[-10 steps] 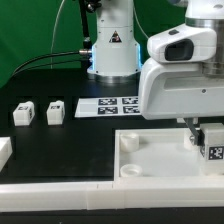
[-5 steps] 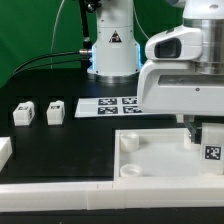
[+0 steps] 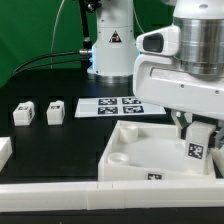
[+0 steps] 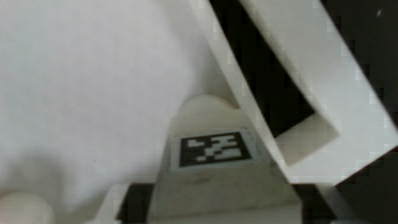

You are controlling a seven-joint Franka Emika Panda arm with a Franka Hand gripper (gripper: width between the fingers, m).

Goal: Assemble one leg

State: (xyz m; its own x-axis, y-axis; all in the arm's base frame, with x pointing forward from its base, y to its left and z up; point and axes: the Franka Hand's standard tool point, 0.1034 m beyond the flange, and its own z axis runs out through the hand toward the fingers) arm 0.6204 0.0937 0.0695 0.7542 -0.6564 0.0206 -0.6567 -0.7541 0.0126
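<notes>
My gripper [image 3: 199, 138] is shut on a leg [image 3: 197, 150], a small white block with a black-and-white tag. It holds the leg upright on the far right part of the large white panel [image 3: 140, 152], down on or just above its surface. The panel lies skewed on the table, with a tag showing on its front edge. In the wrist view the leg [image 4: 217, 148] sits between my fingers, tag facing the camera, against the panel's white face [image 4: 89, 80]. Two more legs [image 3: 22, 113] [image 3: 55, 111] stand apart at the exterior view's left.
The marker board [image 3: 112, 105] lies behind the panel, in front of the robot base [image 3: 110, 50]. A white block [image 3: 3, 150] sits at the exterior view's left edge. A long white rail [image 3: 50, 192] runs along the front.
My arm has swung toward the exterior view's left and turned, with the leg still held. The panel has turned and slid left, and its front-edge tag has come into view.
</notes>
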